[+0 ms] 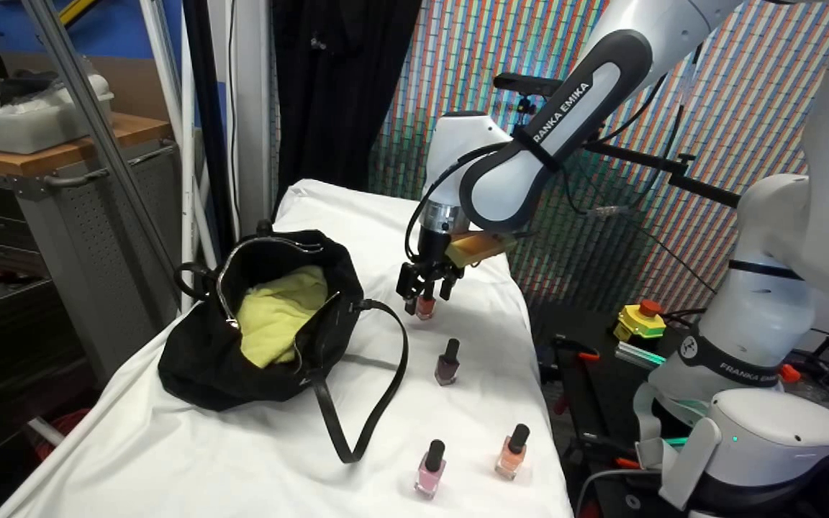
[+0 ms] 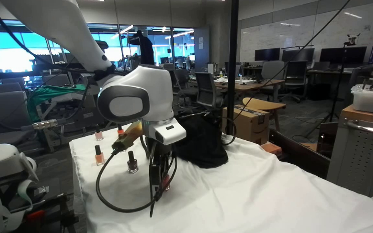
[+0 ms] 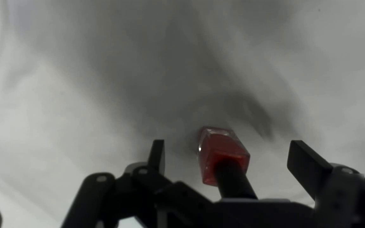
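Wrist view: a small, faceted, black-capped glass bottle of red nail polish [image 3: 223, 147] stands between the black fingers [image 3: 307, 166], which are spread wide and grasp nothing, with a strip of white showing on each side of the glass. The bottle appears upright on a counter draped in wrinkled white cloth [image 1: 242, 460]. In an exterior view, a black-capped dark purple polish bottle [image 1: 447, 370] stands near it, and a black fabric handbag [image 1: 206, 374] stuffed with a yellow-green cloth [image 1: 281, 309] sits close by. The top of the red bottle's cap is hidden in the wrist view, so its clearance cannot be told; coming lower could press on it and rock the bottle. If one side made contact before the other, so narrow a base would probably tip, the more so on soft folds. Smooth glass might also slide out of a pinch taken only at the edge of the fingers. Any sideways swing could topple the dark purple bottle or snag the handbag's looped black strap [image 1: 333, 424]. The black cable [image 2: 125, 211] looping down by the fingers may brush something too, though how far it stands from the bottles is hard to judge.
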`<state>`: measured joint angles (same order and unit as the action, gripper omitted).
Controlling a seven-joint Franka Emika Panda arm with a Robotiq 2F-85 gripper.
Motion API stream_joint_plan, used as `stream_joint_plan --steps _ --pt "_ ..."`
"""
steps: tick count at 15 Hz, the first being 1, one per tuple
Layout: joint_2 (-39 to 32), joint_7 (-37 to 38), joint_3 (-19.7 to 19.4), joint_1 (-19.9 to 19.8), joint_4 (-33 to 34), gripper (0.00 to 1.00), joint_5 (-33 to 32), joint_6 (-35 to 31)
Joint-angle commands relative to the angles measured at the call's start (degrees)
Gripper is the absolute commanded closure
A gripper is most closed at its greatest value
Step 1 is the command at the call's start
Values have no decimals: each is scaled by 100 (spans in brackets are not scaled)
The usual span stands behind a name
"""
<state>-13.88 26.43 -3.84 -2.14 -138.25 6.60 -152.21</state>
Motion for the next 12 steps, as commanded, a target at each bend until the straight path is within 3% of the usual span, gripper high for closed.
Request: stream_joint_plan --steps 1,10,12 --pt "-226 -235 -10 -25 215 0 287 64" --pt "-403 -523 14 -107 425 0 580 157" --pt "-288 -599 18 -110 337 8 578 191"
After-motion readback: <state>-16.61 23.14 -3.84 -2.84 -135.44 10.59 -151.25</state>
